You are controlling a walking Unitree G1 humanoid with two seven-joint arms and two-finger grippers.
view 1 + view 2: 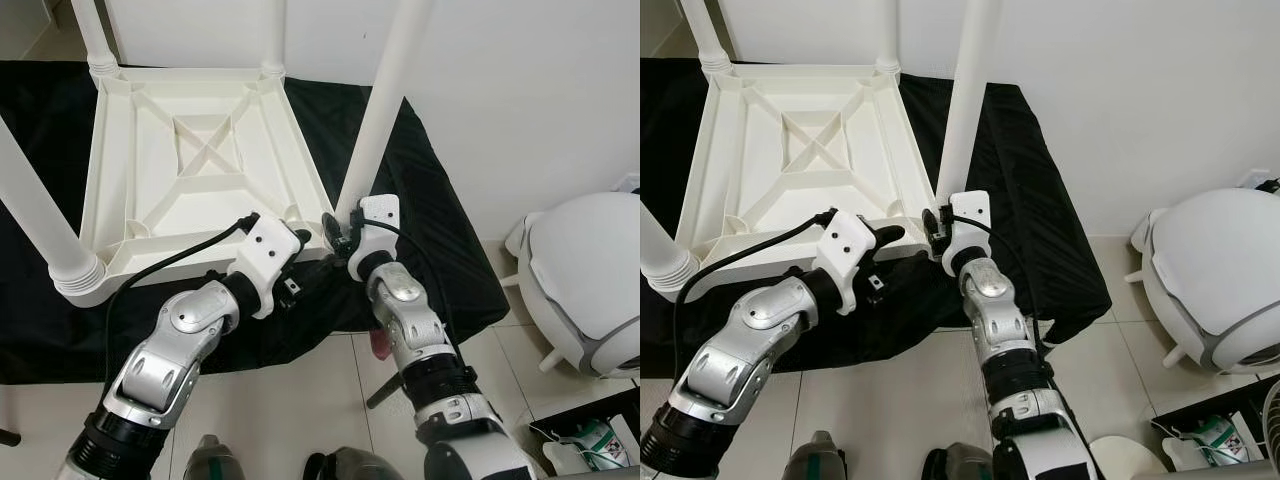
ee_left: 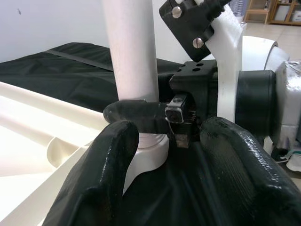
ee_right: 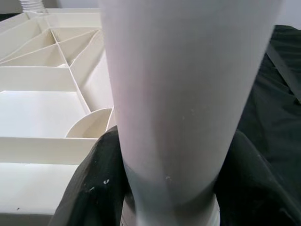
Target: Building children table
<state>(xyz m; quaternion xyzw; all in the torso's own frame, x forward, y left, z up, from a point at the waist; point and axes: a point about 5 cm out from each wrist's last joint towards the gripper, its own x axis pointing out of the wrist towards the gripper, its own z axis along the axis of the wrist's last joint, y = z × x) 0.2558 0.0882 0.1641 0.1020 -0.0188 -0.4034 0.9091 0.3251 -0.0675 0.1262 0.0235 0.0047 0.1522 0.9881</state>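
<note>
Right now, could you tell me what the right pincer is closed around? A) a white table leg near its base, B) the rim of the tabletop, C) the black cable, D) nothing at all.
A: in the right wrist view the black fingers flank the white table leg, and the right pincer sits at its base.

Pale tiled floor (image 1: 290, 410) under a black cloth (image 1: 440, 240), upturned white table top (image 1: 190, 160) apparently flat upon it.
</note>
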